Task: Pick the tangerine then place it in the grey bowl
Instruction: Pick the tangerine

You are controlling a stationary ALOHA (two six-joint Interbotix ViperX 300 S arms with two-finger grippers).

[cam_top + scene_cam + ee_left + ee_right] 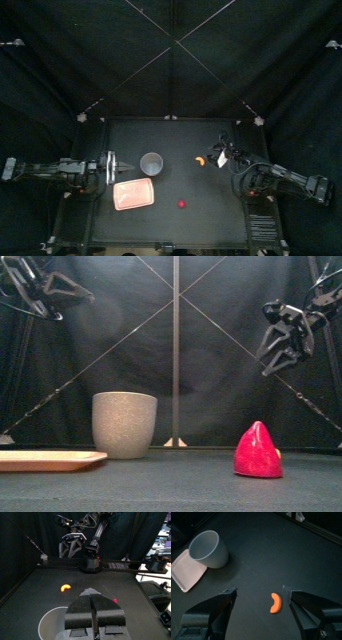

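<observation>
Finding a red pointed toy (258, 451) nearest the front of the table (201, 225), standing upright to the right of the grey cup (124, 424) and well apart from it; seeing the pink tray (135, 193) lying flat just in front of the cup and a little to its left, near it without touching; noting the cup itself standing upright, mouth up, speckled grey; spotting the tangerine (201, 160), a small orange curved segment, lying on the bare table to the right of the cup, about level with it and apart from it, untouched by either gripper; catching the left gripper (91, 594) hanging raised to the left of the cup, jaws pressed together on nothing; catching the right gripper (262, 592) hanging raised farther right of the cup than the tangerine, jaws spread wide and empty
</observation>
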